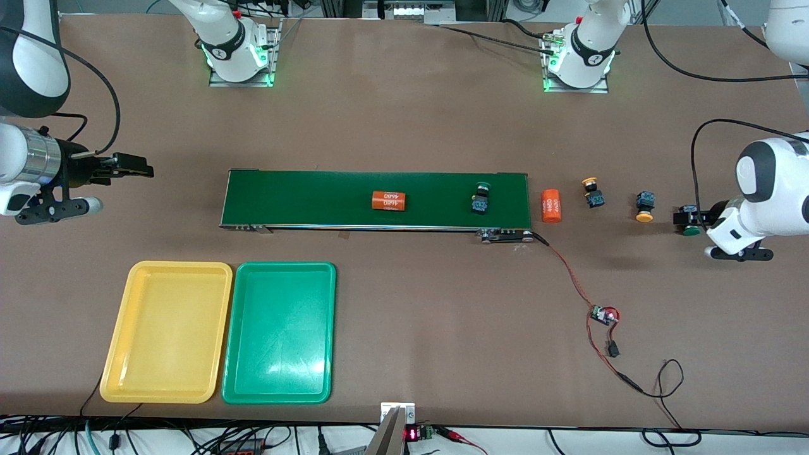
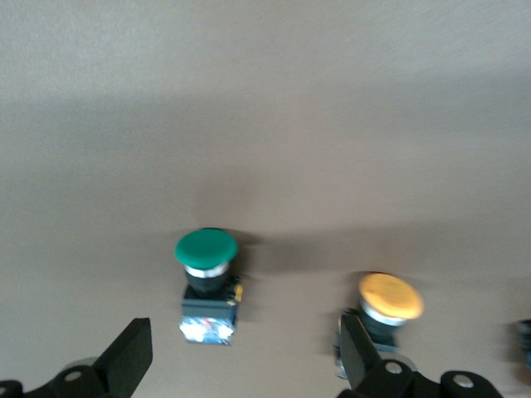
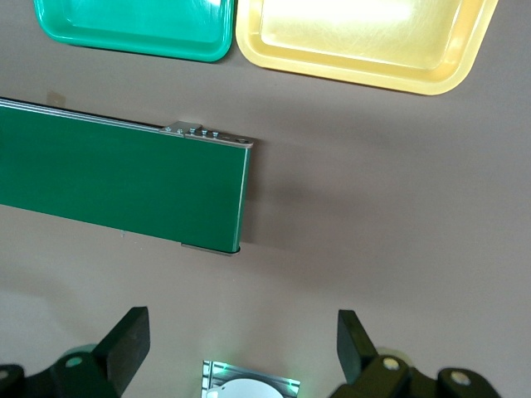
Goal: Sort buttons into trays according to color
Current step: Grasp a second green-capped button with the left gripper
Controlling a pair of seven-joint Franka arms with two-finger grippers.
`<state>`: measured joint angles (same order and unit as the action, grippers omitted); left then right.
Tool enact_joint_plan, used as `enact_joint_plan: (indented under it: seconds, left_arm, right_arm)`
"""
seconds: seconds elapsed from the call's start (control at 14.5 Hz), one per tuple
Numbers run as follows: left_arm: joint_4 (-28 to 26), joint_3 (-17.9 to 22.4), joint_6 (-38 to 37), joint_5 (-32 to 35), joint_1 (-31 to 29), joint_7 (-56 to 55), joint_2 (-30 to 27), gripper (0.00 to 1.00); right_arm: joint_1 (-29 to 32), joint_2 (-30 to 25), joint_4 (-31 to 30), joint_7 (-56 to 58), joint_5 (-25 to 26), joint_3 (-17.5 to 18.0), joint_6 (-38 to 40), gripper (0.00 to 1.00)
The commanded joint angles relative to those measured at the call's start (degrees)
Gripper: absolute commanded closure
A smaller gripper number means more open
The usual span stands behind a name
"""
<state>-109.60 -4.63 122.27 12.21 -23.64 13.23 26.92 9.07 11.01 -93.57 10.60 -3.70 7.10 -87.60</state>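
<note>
A green-capped button (image 1: 481, 196) stands on the conveyor belt (image 1: 316, 199). Two yellow-capped buttons (image 1: 592, 191) (image 1: 644, 207) lie on the table toward the left arm's end. My left gripper (image 1: 687, 218) is open and low over the second green-capped button (image 1: 691, 231). In the left wrist view that button (image 2: 206, 286) lies just ahead of the gripper (image 2: 245, 356), between its finger lines, and a yellow-capped button (image 2: 388, 303) sits beside one finger. My right gripper (image 1: 136, 165) (image 3: 241, 348) is open and empty, waiting over bare table past the belt's end. The yellow tray (image 1: 167, 332) and green tray (image 1: 278, 332) are empty.
One orange cylinder (image 1: 388, 201) lies on the belt and another (image 1: 551, 205) lies on the table just off its end. A red wire runs from the belt to a small circuit board (image 1: 603, 315). The right wrist view shows the belt's end (image 3: 124, 182) and both trays.
</note>
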Motion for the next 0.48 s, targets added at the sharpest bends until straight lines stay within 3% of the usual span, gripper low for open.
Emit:
enact_joint_plan:
  seconds: [0.0, 0.41]
  left_arm:
    - [-0.18, -0.74, 3.31, 1.15, -2.38, 5.3, 2.25, 0.0]
    - [-0.35, -0.74, 8.6, 1.33, -4.22, 9.01, 4.9, 0.0]
  right_arm:
    - [0.51, 0.06, -1.0, 0.91, -0.17, 0.37, -0.55, 0.0]
    - [-2.12, 0.15, -2.22, 0.39, -0.61, 0.64, -2.66, 0.0]
